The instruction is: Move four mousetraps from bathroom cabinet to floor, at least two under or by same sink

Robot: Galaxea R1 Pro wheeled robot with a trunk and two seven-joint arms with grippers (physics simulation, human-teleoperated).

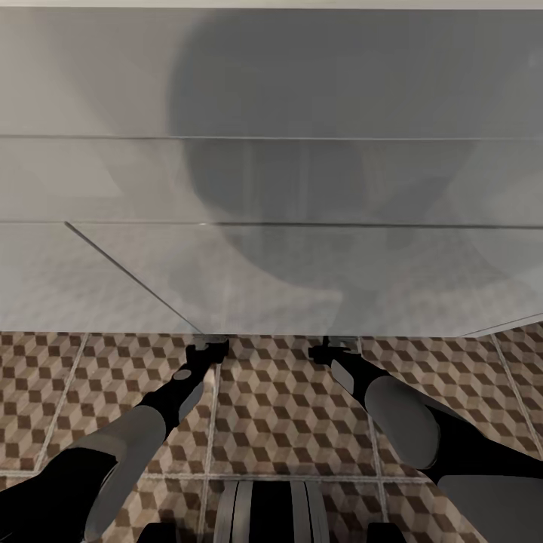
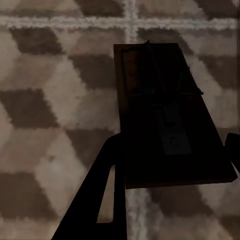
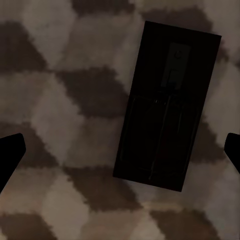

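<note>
Two mousetraps in sight, one under each wrist camera. Head view: both arms reach forward and down to the foot of the white bathroom sink (image 1: 271, 181), a wide flat-fronted vanity with plain panels and thin seams. Left gripper (image 1: 205, 348) and right gripper (image 1: 332, 350) sit right at the vanity's bottom edge, low over the bathroom floor (image 1: 286, 422) — cube-pattern tiles, pale grout. One vanity panel looks swung out at an angle on the left side. A large dark shadow falls across the vanity front.

Left wrist view: left mousetrap (image 2: 165, 120) appears as a dark rectangular board with wire parts, over a tile near a grout crossing. One dark finger (image 2: 100, 200) runs up to the board's near corner and seems to touch its edge; the other finger only peeks in at the frame edge beside the board. Whether the jaws are gripping it or just loose alongside — cannot tell. Also cannot tell if the board rests on the tile or hangs just above it.

Right wrist view: right mousetrap (image 3: 167, 107) lies flat on the tiles, skewed to the pattern, very dark in shadow. Both fingertips (image 3: 10, 155) show at opposite frame edges, well apart from the board — jaws spread wide, holding nothing.

Both traps lie close to the vanity base, on the same tiled surface.
</note>
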